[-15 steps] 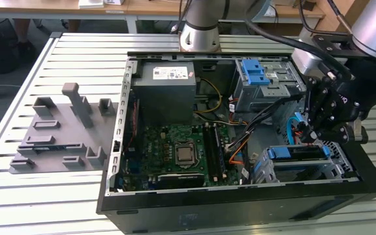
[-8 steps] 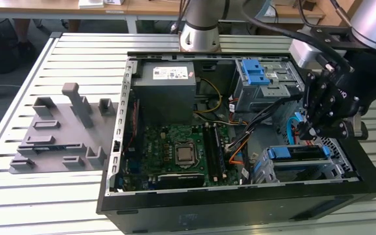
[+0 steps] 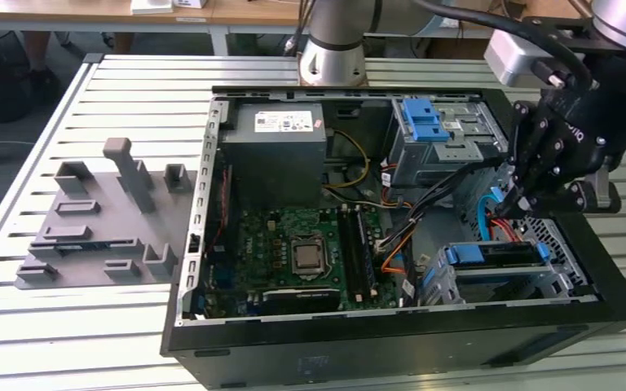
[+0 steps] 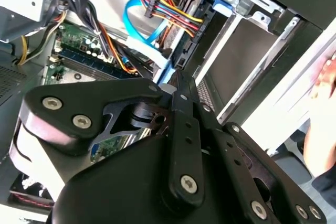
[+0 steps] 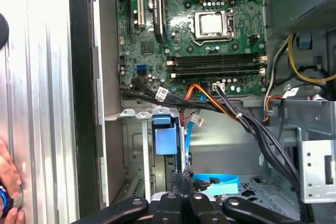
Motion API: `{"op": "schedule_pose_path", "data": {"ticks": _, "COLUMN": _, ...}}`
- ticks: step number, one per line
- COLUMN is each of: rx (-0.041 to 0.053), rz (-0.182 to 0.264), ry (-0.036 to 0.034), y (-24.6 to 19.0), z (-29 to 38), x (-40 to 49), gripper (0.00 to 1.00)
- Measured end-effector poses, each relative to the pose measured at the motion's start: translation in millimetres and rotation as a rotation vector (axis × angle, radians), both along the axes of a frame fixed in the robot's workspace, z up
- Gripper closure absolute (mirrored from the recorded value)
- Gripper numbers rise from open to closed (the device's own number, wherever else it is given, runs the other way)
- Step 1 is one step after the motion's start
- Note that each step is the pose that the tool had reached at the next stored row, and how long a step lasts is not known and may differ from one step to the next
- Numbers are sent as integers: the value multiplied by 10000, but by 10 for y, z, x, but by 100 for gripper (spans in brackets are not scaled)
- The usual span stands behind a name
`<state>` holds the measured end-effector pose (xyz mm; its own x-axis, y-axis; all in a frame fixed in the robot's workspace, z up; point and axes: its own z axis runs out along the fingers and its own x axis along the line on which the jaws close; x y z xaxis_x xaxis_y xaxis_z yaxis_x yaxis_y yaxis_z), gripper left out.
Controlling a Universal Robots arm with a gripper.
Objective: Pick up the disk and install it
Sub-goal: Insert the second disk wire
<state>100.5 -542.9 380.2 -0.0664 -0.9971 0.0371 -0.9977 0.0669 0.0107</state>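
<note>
— Where's the disk (image 3: 498, 254)?

— In the metal cage (image 3: 561, 275) at the near corner of the computer case (image 3: 400, 346), on the exterior view's right. Its blue frame (image 5: 165, 137) faces up between the cage rails.

— And the gripper (image 3: 505, 210)?

— Just above that cage, beside the blue cable (image 3: 495, 202). In both wrist views its fingers (image 4: 181, 103) are pinched together with nothing between them.

— How would the disk handle?

— Stiff and fairly heavy for its size, I'd judge, and sensitive to knocks. The metal faces look slippery; the plastic frame edges seem the safer hold. It should slide straight along the rails, not tilt.
</note>
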Motion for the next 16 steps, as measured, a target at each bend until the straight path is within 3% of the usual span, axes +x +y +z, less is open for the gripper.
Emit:
{"op": "schedule_pose_path", "data": {"ticks": 7, "rx": -4, "rz": 0, "ry": -9, "y": 137, "z": 22, "x": -4, "gripper": 89}}
{"op": "schedule_pose_path", "data": {"ticks": 16, "rx": -6, "rz": 0, "ry": -9, "y": 151, "z": -98, "x": -4, "gripper": 89}}
